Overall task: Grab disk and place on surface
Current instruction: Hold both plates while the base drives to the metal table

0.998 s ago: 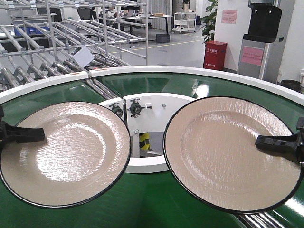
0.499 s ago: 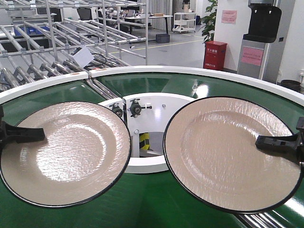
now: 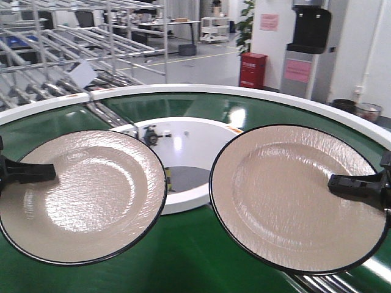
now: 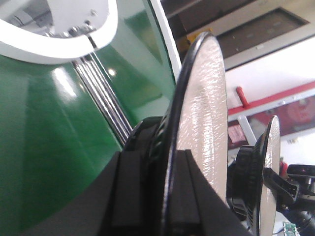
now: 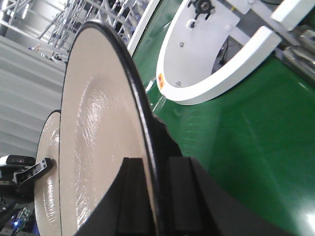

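Two beige disks with black rims hang steeply tilted over the green belt. The left disk (image 3: 85, 195) is pinched at its left rim by my left gripper (image 3: 52, 173). The right disk (image 3: 293, 195) is pinched at its right rim by my right gripper (image 3: 333, 181). In the left wrist view the left disk (image 4: 202, 123) stands edge-on between the shut fingers of the left gripper (image 4: 167, 162). The right wrist view shows the right disk (image 5: 98, 123) clamped the same way in the right gripper (image 5: 152, 167). The dark taped tabletop surface is out of view.
The green ring conveyor (image 3: 183, 256) runs under both disks, around a white hub (image 3: 189, 131). Metal roller racks (image 3: 61, 43) stand at the back left. A red box (image 3: 252, 68) and a grey machine (image 3: 305, 55) stand behind the belt.
In the front view the belt, white hub and room behind have slid to the left. Both disks and both grippers keep the same places in the frame, still gripped.
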Controlling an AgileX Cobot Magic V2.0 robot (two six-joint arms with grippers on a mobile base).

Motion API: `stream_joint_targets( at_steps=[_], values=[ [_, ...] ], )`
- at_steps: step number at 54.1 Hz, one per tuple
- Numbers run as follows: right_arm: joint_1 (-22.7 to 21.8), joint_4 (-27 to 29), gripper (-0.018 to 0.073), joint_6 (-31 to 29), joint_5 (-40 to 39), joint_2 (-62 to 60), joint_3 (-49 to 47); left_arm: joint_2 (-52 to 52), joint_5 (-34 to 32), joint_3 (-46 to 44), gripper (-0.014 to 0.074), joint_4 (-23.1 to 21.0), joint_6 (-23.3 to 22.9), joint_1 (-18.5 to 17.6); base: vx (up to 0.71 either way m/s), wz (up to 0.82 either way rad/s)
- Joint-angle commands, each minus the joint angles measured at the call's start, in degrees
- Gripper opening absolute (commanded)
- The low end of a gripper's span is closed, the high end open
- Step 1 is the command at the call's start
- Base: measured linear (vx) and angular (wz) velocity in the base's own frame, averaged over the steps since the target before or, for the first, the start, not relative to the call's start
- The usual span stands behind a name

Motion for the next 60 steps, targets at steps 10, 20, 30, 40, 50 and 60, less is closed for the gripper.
stream_joint_targets(
  at_steps=[10,20,30,40,50,60],
  values=[
    [-0.15,7.2,-0.0008,0.38,1.45,-1.9,-1.81,5.98,3.8,-15.7,-0.0006,-11.03,6.11,8.08,-0.16,-0.49],
    [-0.15,7.2,-0.0008,0.38,1.38,-1.9,-1.81,5.98,3.8,-15.7,-0.0006,-11.03,6.11,8.08,-0.18,-0.63],
    [-0.15,7.2,-0.0008,0.38,1.43,-1.9,-1.81,5.98,3.8,-15.7,-0.0006,-11.03,6.11,8.08,-0.19,-0.68],
    [-0.15,7.2,-0.0008,0.38,1.43,-1.9,-1.81,5.98,3.8,-15.7,-0.0006,-11.03,6.11,8.08,-0.17,-0.65],
    [-0.15,7.19,-0.0008,0.38,1.54,-1.9,-1.81,5.98,3.8,-15.7,-0.0006,-11.03,6.11,8.08,-0.14,-0.56],
    [-0.15,7.19,-0.0008,0.38,1.54,-1.9,-1.81,5.98,3.8,-15.7,-0.0006,-11.03,6.11,8.08,-0.12,-0.46]
  ],
)
